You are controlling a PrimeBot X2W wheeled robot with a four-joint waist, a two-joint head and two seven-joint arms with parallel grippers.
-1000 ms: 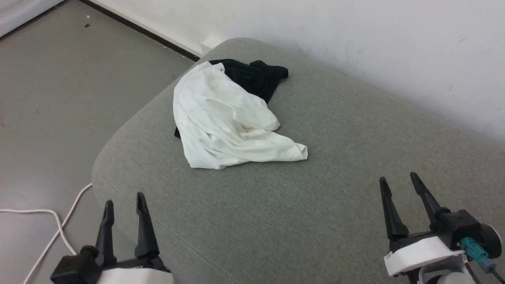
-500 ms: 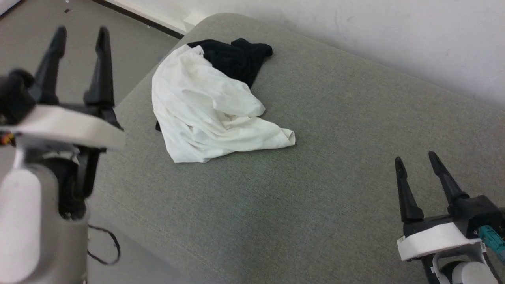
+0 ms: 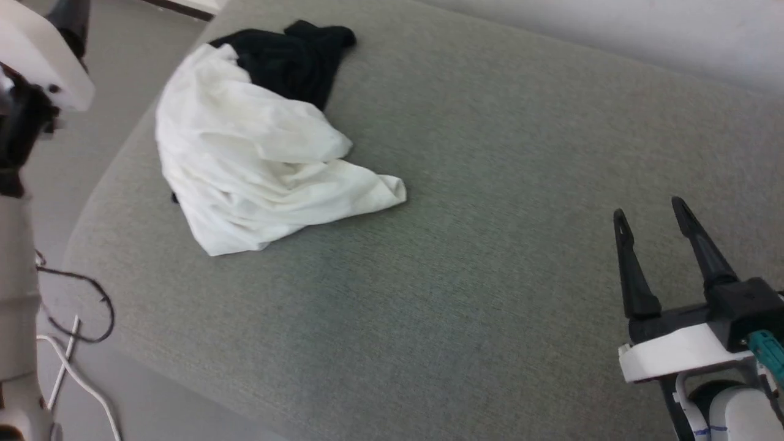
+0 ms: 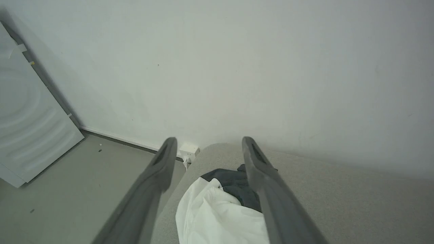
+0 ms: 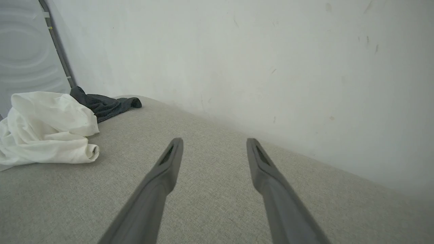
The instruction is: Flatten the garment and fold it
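Up at the far left, the left hand (image 4: 209, 141) has swung from low beside the bench (image 3: 490, 257) to high above its left end. Its fingers are spread wide and hold nothing, and its own camera looks mostly at the wall, with the shirt low between them. Below it, loose cables (image 3: 79, 318) trail on the floor (image 3: 141, 410). Next comes the shirt itself, a crumpled heap near the left end of the grey padded bench, cream body bunched on top and a black sleeve (image 3: 288, 61) poking out at the far side. It seems to have slid across the head view, but that is the robot bending toward it; the heap lies as it did. Well to the right, the right hand (image 3: 649, 208) hovers low over bare upholstery, fingers also apart and empty. I'd say the reach has only begun. Nothing is flattened yet, and the left hand looks set to take the first pinch.
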